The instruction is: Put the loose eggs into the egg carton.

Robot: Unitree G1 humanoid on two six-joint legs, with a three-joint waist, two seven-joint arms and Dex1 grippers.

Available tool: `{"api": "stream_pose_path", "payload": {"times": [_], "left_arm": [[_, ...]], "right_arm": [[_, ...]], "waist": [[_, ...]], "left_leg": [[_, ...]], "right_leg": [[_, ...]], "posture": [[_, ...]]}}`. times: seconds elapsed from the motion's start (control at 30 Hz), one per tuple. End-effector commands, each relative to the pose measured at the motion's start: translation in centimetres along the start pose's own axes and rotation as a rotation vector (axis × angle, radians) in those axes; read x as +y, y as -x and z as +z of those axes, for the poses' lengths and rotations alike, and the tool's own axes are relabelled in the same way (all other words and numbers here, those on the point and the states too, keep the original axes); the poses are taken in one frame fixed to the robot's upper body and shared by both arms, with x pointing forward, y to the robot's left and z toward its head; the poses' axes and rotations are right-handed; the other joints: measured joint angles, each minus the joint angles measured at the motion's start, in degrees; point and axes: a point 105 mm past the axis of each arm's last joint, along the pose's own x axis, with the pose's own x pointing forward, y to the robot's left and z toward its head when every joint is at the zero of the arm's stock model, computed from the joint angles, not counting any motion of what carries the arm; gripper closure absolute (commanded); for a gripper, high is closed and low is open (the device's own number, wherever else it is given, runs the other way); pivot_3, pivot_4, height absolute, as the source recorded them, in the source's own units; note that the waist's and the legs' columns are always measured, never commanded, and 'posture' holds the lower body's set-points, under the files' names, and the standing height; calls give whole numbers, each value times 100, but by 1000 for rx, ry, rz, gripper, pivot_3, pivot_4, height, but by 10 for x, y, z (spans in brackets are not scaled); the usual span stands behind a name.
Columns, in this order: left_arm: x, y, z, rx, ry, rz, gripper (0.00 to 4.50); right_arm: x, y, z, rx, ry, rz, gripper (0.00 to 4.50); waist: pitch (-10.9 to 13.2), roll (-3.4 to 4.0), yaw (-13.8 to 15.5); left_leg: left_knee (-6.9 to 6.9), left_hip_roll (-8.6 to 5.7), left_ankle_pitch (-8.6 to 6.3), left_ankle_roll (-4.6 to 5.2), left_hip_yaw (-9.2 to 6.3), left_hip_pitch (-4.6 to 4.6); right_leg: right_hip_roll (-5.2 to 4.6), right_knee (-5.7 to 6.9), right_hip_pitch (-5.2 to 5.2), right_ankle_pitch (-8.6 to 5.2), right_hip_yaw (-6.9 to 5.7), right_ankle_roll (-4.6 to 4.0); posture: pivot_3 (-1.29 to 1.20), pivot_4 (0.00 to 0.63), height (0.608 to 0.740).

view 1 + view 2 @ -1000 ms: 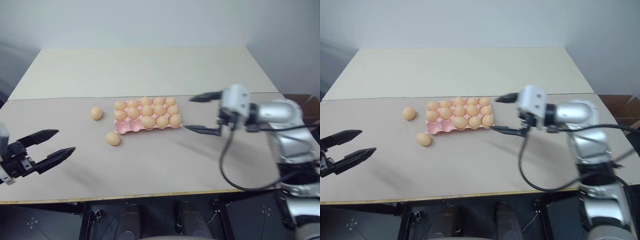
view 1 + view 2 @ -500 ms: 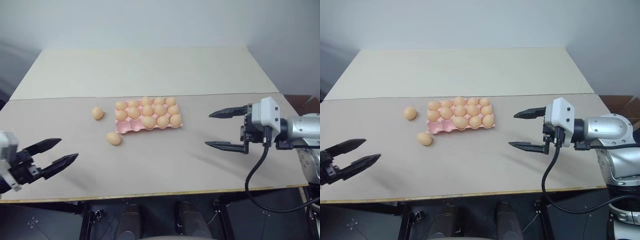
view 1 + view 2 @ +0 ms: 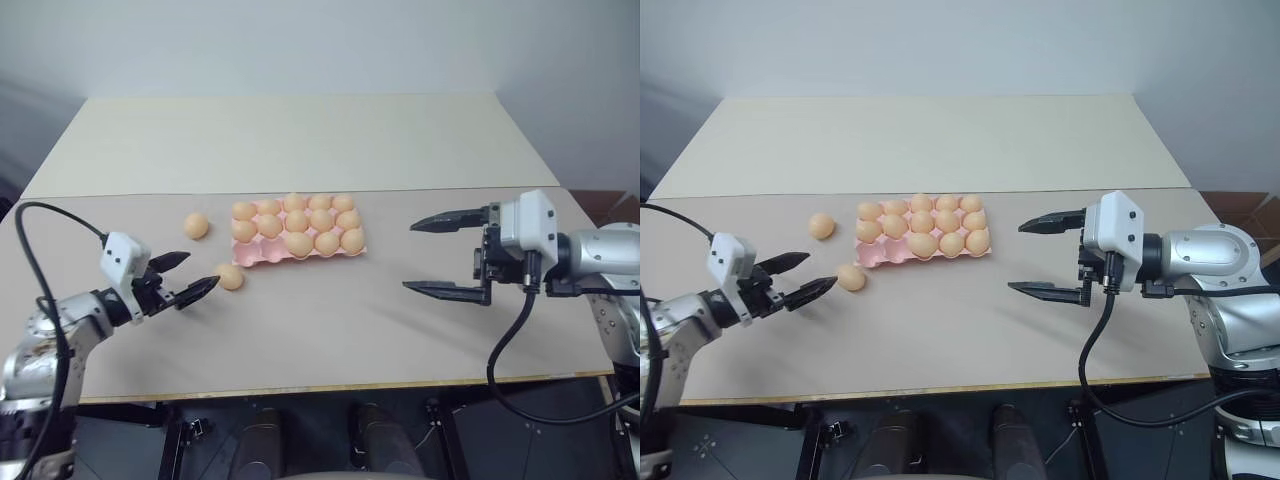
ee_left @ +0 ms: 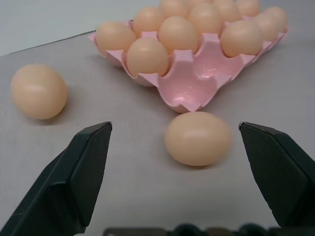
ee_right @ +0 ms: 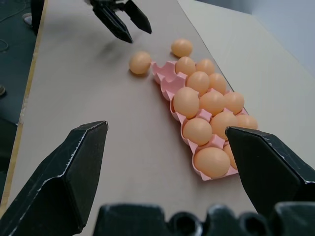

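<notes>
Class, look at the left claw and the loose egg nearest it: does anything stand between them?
Nothing visible does. The open left claw faces the nearest loose pale tan-orange egg over bare table, and the pink moulded egg carton lies beyond it.

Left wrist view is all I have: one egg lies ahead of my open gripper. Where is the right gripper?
Observer: The right gripper hangs open to the right of the carton, apart from it.
Operator: Any loose eggs beyond the two I see?
Observer: No. There are two in all, the near egg and the far egg, both left of the carton.
Operator: Any free cups besides the two at my corner?
Observer: None. Every other cup holds an egg.
</notes>
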Motion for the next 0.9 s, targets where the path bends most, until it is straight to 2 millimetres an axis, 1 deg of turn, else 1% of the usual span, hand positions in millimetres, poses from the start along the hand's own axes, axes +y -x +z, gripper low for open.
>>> {"api": "stream_pose_path", "payload": {"times": [0.03, 0.1, 0.17, 0.33, 0.37, 0.4, 0.53, 0.57, 0.6, 0.63, 0.7, 0.77, 0.83, 0.9], "left_arm": [[-6, -15, 0, -22, -17, -66, 0], [-8, -25, -4, -23, -12, -83, 0], [-10, -30, -9, -17, -19, -95, 0], [-4, -39, -27, 52, -47, -57, 0], [-3, -40, -29, 58, -54, -55, 392], [-4, -42, -30, 53, -51, -57, 602], [-6, -43, -23, 12, -49, -63, 1815], [-6, -41, -21, 2, -47, -62, 2072], [-5, -33, -17, -6, -48, -61, 2185], [-5, -28, -14, -11, -50, -60, 2185], [-9, -5, -4, -8, -71, -102, 2185], [-14, 11, 7, -12, -84, -146, 2185], [-17, 18, 19, -27, -88, -169, 2185], [-24, 19, 35, -61, -100, -206, 2185]], "right_arm": [[-1, 1, 15, -35, 38, -14, 49], [1, 1, 17, -38, 40, -15, 49], [2, 1, 19, -43, 41, -15, 49], [4, 2, 23, -54, 32, -28, 49], [4, 2, 23, -57, 31, -33, 0], [3, 2, 23, -60, 27, -39, 0], [3, 2, 24, -58, 27, -44, 0], [3, 2, 24, -58, 27, -45, 0], [4, 2, 25, -58, 28, -48, 0], [4, 2, 25, -58, 28, -50, 0], [5, 3, 26, -58, 29, -52, 0], [6, 2, 26, -63, 26, -56, 0], [6, 2, 26, -64, 25, -59, 0], [6, 0, 25, -65, 25, -61, 0]], "waist": [[0, 0, 10], [0, 0, 14], [0, -1, 15], [0, -1, 6], [-1, -1, 14], [-1, -1, 15], [-1, -1, 14], [-1, -1, 15], [-1, -1, 12], [-1, -1, -1], [1, -3, -45], [1, -4, -78], [1, -4, -75], [1, -2, -22]], "left_leg": [[1, -2, 0, 0, 0, 0], [9, -2, 0, 0, 0, -2], [12, -2, 0, 0, 0, -3], [13, -2, 0, 0, -1, -3], [13, -2, 0, 0, -1, -2], [14, -2, 0, 0, -2, 2], [16, -2, 0, 0, -3, 5], [16, -2, 0, 0, -3, 3], [17, -2, 0, 0, -3, 2], [17, -2, 0, 0, -3, 1], [16, -1, 0, 0, -3, 1], [15, 5, 0, 0, -4, -4], [15, 6, 0, 0, -6, -2], [16, 2, 0, 0, -6, 4]], "right_leg": [[-2, 0, 0, 0, 0, 1], [-3, 2, 1, 2, 0, 5], [-3, 2, 3, 3, 0, 7], [-2, 2, 3, 4, 0, 8], [-2, 2, 4, 4, 0, 8], [-2, 3, 11, 4, -1, 9], [-5, 2, 18, 1, -2, 14], [-6, 1, 18, 2, -2, 14], [-6, 0, 18, 2, -2, 15], [-6, -1, 17, 3, -2, 15], [-7, -1, 16, 5, -1, 12], [-4, -1, 8, 5, -2, 10], [-4, 2, 7, 0, -6, 16], [-11, 5, 13, -1, -9, 16]], "posture": [[0, 150, 740], [0, 150, 740], [0, 150, 740], [0, 150, 740], [0, 150, 740], [0, 150, 740], [0, 150, 740], [0, 150, 740], [0, 150, 740], [0, 150, 740], [0, 150, 740], [0, 150, 740], [0, 150, 740], [0, 150, 740]]}}
